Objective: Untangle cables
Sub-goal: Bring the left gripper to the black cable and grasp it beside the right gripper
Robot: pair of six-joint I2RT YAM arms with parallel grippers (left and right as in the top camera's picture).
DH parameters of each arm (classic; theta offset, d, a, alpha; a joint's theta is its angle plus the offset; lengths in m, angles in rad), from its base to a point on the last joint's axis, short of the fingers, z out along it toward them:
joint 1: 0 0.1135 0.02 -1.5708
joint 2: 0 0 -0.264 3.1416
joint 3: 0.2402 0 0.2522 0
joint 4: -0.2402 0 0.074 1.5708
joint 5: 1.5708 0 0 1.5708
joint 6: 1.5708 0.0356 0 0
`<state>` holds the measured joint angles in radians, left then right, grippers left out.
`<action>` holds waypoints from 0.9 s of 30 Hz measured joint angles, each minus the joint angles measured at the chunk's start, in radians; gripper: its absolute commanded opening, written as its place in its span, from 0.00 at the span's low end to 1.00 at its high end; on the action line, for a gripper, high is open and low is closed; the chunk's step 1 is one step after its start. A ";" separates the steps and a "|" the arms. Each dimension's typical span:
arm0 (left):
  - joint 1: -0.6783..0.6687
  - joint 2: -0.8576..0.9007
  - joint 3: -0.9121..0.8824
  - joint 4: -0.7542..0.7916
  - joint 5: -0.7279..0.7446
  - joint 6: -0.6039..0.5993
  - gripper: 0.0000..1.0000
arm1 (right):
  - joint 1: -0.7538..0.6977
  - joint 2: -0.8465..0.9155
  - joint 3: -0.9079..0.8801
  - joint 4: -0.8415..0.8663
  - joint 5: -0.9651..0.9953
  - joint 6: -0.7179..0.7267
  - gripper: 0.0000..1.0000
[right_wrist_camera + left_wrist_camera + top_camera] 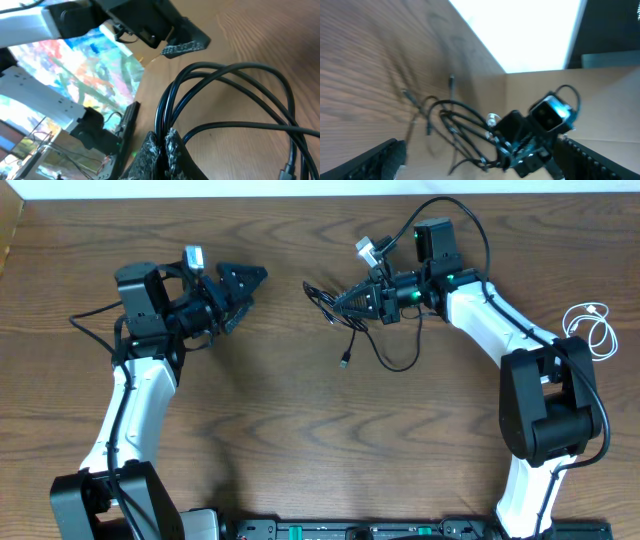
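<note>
The black cables (345,318) form a tangled bunch at the table's middle back, with one plug end (345,362) trailing toward the front. My right gripper (338,300) is shut on that bunch; in the right wrist view its fingertips (163,146) pinch several black strands whose loops (225,75) spread over the wood. My left gripper (250,293) stands open a short way left of the bunch, facing it, with nothing between its fingers (384,161). The left wrist view shows the black cables (455,125) ahead of it, apart from its jaws. A white cable (592,326) lies coiled at the far right.
The wooden table (300,430) carries both arms; the right arm's own thick black wire (455,215) arcs over its wrist. The table's back edge (300,194) runs along the top. A black rail (350,530) lies at the front edge.
</note>
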<state>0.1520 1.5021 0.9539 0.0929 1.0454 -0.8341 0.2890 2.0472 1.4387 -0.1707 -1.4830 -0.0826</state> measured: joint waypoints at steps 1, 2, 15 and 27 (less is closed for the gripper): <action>-0.003 0.000 0.000 0.016 0.007 -0.026 0.98 | 0.003 0.000 0.000 0.006 -0.009 0.000 0.01; -0.008 0.000 0.000 0.022 0.013 -0.045 0.98 | 0.007 0.000 0.000 0.015 -0.015 -0.002 0.01; -0.177 0.000 0.000 -0.034 0.014 -0.139 0.70 | 0.066 0.000 0.000 0.045 -0.035 -0.002 0.01; -0.206 0.000 0.001 -0.161 -0.197 -0.101 0.08 | 0.066 0.000 0.000 0.054 -0.028 -0.002 0.03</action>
<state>-0.0536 1.5021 0.9546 -0.0685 0.8486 -0.9352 0.3553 2.0472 1.4387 -0.1169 -1.5108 -0.0841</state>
